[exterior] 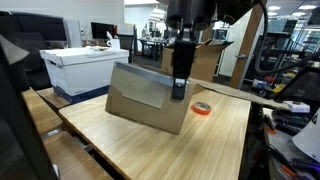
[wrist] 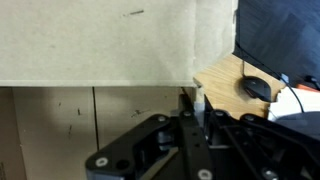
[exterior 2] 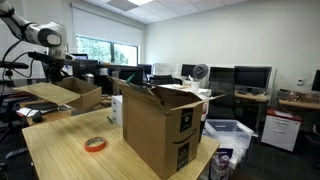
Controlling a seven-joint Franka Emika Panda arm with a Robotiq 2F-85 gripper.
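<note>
Two black fingers of the tool (wrist: 193, 98) sit nearly together, pinched on the top edge of a cardboard side wall; the contact itself is half hidden by linkage. Wall belongs to an open brown cardboard box (exterior: 150, 108) held above the pale wooden bench (exterior: 215, 145). Orange tape roll (exterior: 202, 108) lies just beyond, apart. Dark oval object (wrist: 258, 88) on bench, hard to identify. Taller brown carton (exterior 2: 150, 135) farther off carries black print, too small to read. White lidded storage box (exterior: 85, 65) behind.

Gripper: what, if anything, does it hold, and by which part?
The gripper is shut on the cardboard box, pinching the top edge of its side wall.
</note>
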